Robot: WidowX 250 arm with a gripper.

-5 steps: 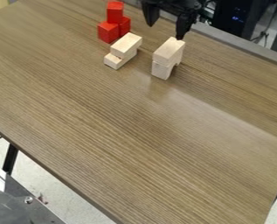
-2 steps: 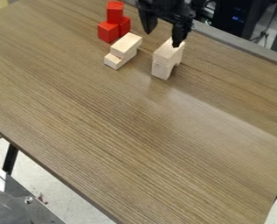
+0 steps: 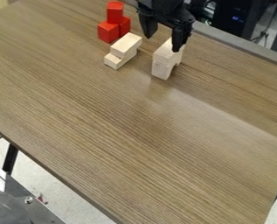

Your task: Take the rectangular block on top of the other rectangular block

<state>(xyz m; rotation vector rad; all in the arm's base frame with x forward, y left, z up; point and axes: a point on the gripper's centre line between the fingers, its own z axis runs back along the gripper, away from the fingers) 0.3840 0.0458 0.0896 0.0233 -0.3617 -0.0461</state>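
Note:
My gripper (image 3: 162, 43) hangs open at the top of the view, above the wooden blocks, with nothing between its fingers. To its lower left, a pale rectangular block (image 3: 126, 44) lies on top of another rectangular block (image 3: 113, 61), slightly offset so the lower one sticks out at the front left. The right fingertip stands in front of the top of the right-hand stack, whose upper pale block (image 3: 164, 54) it partly hides; whether they touch I cannot tell. Below that block is a notched pale block (image 3: 161, 70).
Behind the left stack stand red cubes, one (image 3: 115, 12) raised above two others (image 3: 108, 32). The table's (image 3: 140, 144) far edge runs down to the right behind the stacks, with dark equipment (image 3: 231, 17) beyond it.
The gripper has come a little lower and nearer the camera, and its right finger now covers part of the right-hand stack. The blocks have stayed put.

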